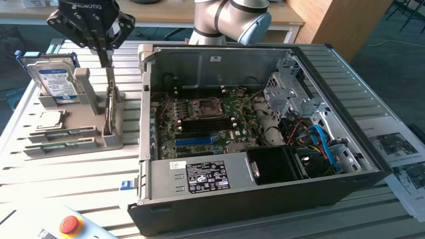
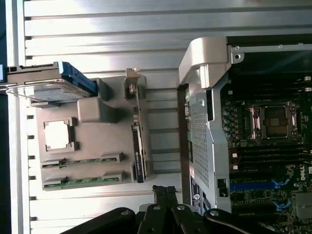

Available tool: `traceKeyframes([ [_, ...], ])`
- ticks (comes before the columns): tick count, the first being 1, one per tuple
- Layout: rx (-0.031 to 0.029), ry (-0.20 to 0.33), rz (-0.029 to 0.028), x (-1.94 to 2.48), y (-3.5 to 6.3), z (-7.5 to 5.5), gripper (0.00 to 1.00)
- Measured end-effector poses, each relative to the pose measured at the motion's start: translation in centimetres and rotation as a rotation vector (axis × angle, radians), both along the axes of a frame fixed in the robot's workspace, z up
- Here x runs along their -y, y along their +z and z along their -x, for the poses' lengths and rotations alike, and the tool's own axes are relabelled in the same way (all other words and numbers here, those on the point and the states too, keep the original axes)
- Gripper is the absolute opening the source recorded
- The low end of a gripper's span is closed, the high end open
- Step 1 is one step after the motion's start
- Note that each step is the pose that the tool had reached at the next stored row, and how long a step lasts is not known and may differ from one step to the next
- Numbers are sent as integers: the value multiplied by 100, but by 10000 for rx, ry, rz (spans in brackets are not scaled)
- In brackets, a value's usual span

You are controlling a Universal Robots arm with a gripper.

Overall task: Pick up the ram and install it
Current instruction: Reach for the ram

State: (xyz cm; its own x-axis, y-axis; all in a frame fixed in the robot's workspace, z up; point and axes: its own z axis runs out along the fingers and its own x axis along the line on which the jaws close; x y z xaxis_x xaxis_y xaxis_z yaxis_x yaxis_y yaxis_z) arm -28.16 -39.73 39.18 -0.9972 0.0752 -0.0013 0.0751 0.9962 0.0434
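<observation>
From where I stand, the gripper point(image 1: 106, 61) hangs above the grey parts holder point(image 2: 97, 141), its two fingers pressed together with nothing between them. The ram point(image 1: 111, 112) stands on its long edge in the low slots at the front of that holder, apart from the fingertips and not yet touched. Its two sticks point(image 1: 63, 133) sit low in the holder, beside the square processor chip point(image 1: 50, 118) and the upright hard drive point(image 1: 56, 79).

To my eye the work is at the approach to the pick. Done well, I'd judge, the jaws want to spread enough to straddle the thin board, come down square to its flat faces near the middle of its length, and close on the board's faces (a crooked grip could tip it in the slot).

The exterior view gives the height: gripper above, stick below, daylight between them, plus the motherboard point(image 1: 212, 124) with its blue slot point(image 1: 196, 141). The wrist view looks down the fingers instead and shows the ram edge-on as a thin line, so its heading against the shut fingers can be read, and the processor socket point(image 2: 275, 122) face-on.
</observation>
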Motion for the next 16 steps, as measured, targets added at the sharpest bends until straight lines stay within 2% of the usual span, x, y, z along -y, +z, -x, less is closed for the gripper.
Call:
traceKeyframes([
  [16, -64, 0, 0, -10, -3, 485, 10],
])
